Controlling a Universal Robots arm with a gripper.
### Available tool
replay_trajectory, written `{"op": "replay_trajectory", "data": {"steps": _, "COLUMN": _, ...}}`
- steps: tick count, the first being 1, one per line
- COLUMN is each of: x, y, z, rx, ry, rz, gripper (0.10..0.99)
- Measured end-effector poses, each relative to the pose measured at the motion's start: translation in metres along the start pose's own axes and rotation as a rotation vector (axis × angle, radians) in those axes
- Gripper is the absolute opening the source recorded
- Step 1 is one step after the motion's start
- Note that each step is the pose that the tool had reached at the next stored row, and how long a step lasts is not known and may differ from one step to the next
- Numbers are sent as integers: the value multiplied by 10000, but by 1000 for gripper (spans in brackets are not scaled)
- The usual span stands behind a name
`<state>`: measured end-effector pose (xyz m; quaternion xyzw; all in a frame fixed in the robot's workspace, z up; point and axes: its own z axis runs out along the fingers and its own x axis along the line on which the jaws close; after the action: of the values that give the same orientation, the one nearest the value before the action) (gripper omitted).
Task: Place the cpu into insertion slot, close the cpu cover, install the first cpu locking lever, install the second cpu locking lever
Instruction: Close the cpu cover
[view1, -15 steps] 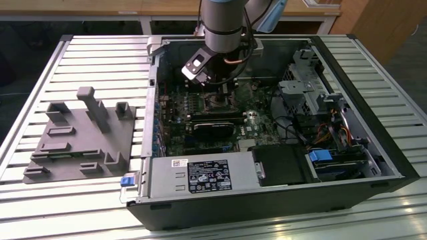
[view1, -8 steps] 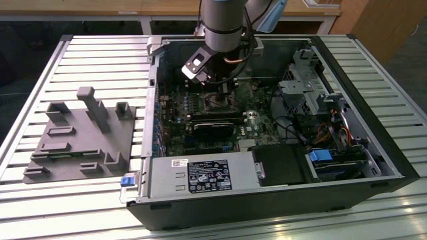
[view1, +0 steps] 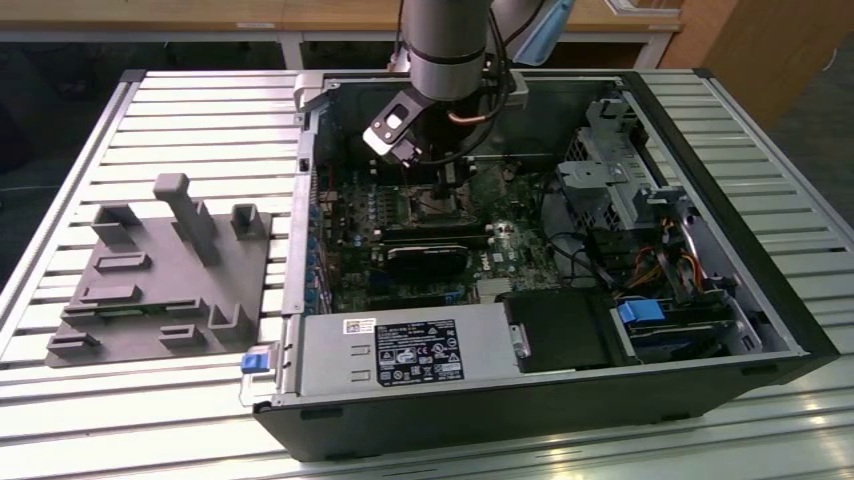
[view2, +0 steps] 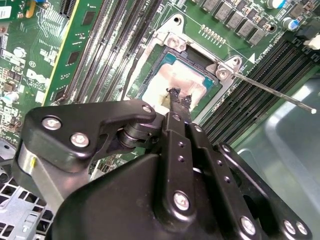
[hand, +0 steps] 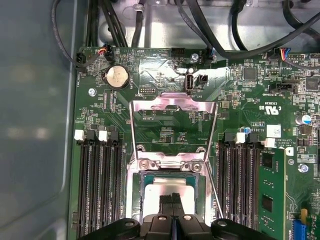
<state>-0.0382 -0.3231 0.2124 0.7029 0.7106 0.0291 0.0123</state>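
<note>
The cpu (hand: 167, 186) lies flat in the insertion slot (hand: 145, 177), its silvery top smeared; it is also in the second wrist view (view2: 172, 75). My gripper (hand: 172, 198) is shut, fingertips pressed together right over the chip's middle, with nothing between them (view2: 175, 95). The cpu cover (hand: 172, 102), a thin metal frame with a square window, is swung open and lies back on the green board beyond the slot. One locking lever (view2: 275, 93) sticks out as a thin rod beside the slot. In the exterior view the gripper (view1: 450, 180) reaches down into the open computer case.
Black memory slots (hand: 100, 185) flank the socket, one holding a green memory stick (hand: 272, 185). A black heatsink block (view1: 427, 255) and power supply (view1: 387, 350) sit inside the case. Cables (hand: 200, 30) run along the case wall. A grey fixture (view1: 160, 270) stands on the slatted table.
</note>
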Motion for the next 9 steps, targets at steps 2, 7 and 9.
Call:
{"op": "replay_trajectory", "data": {"steps": 2, "x": 1, "y": 1, "z": -4, "rx": -1, "ry": 3, "rz": 0, "gripper": 106}}
{"op": "replay_trajectory", "data": {"steps": 7, "x": 0, "y": 1, "z": -25, "rx": 1, "ry": 1, "rz": 0, "gripper": 106}}
{"op": "replay_trajectory", "data": {"steps": 9, "x": 1, "y": 2, "z": -33, "rx": 0, "ry": 4, "rz": 1, "gripper": 106}}
